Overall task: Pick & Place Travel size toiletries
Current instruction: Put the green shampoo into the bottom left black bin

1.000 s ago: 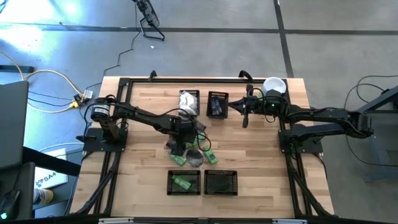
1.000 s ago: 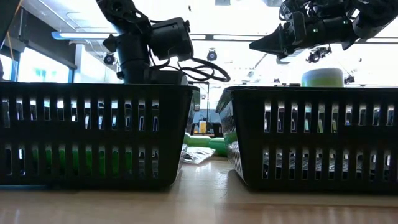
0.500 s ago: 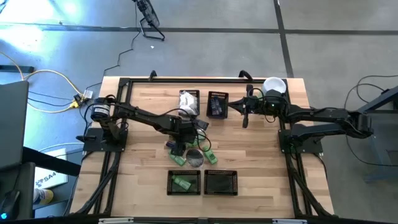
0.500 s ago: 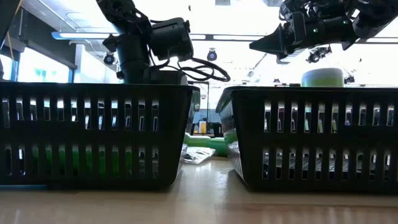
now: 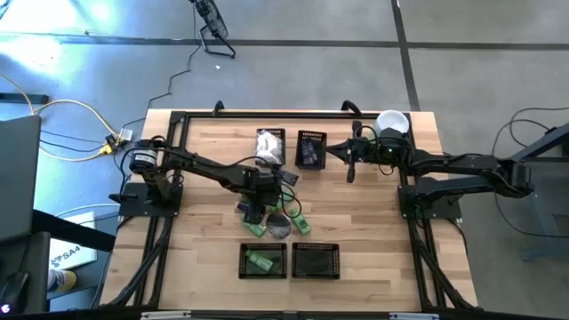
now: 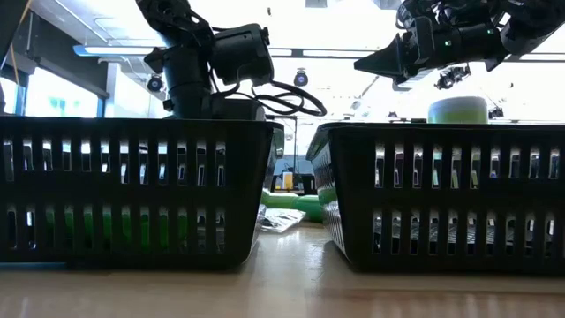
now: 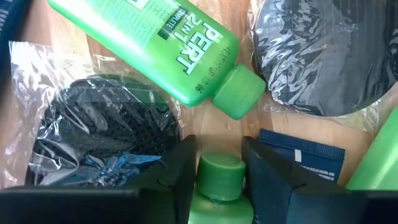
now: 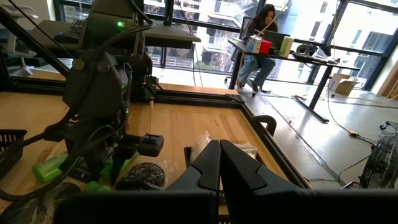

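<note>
The wooden table (image 5: 204,258) carries four black mesh baskets: two at the near edge, the left one (image 5: 264,260) holding a green bottle, the right one (image 5: 316,260) dark inside, and two at the far edge (image 5: 310,148). A tall pale-green cylinder with white lid (image 5: 392,124) stands at the far right corner. The travel size toiletries (image 5: 277,220) lie in a loose heap at mid-table. The left gripper (image 7: 217,171) is down in that heap, its fingers (image 7: 175,174) close on either side of the cap of a small green bottle (image 7: 217,186), touching or nearly so. Beside it lie a green bottle marked PERT (image 7: 152,43), a wrapped dark brush (image 7: 93,134), a wrapped dark disc (image 7: 329,56) and a blue packet (image 7: 301,152). The right gripper (image 8: 219,163) hovers near the far baskets, fingers pressed together, holding nothing
</note>
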Action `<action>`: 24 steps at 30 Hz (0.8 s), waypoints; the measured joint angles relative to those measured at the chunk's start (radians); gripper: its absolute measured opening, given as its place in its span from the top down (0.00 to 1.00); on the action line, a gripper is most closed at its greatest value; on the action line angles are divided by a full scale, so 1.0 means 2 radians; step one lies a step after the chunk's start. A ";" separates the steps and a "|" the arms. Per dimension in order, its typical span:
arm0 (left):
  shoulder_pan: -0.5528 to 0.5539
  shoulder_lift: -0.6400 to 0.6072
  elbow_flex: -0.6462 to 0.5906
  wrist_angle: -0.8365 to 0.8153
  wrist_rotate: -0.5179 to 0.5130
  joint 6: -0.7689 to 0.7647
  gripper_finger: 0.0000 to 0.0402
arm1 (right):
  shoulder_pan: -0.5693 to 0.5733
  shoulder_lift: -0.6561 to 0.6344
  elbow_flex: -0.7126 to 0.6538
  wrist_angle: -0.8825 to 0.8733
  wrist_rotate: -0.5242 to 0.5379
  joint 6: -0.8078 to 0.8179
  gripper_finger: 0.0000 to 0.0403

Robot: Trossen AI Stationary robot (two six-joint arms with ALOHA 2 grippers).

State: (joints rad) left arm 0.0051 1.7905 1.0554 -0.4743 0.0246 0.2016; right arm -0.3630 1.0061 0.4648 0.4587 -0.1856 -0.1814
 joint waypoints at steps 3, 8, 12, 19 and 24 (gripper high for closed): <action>0.000 0.000 0.000 0.000 0.000 0.000 0.71 | 0.000 0.000 0.000 0.000 0.000 0.000 0.99; 0.000 0.000 0.000 0.000 -0.001 0.000 0.72 | 0.000 0.000 0.000 0.000 0.000 0.000 0.99; 0.000 0.000 0.000 0.001 -0.001 0.000 0.72 | 0.000 0.000 0.000 0.000 0.000 0.000 0.99; 0.000 0.000 0.000 0.003 -0.003 -0.022 0.72 | 0.000 0.000 0.000 0.000 0.000 -0.003 0.99; 0.000 0.001 0.004 -0.001 -0.004 -0.026 0.72 | 0.000 0.000 0.000 -0.001 0.000 -0.003 0.99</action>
State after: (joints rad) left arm 0.0055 1.7927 1.0637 -0.4756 0.0163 0.1497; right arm -0.3628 1.0061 0.4648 0.4566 -0.1853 -0.1883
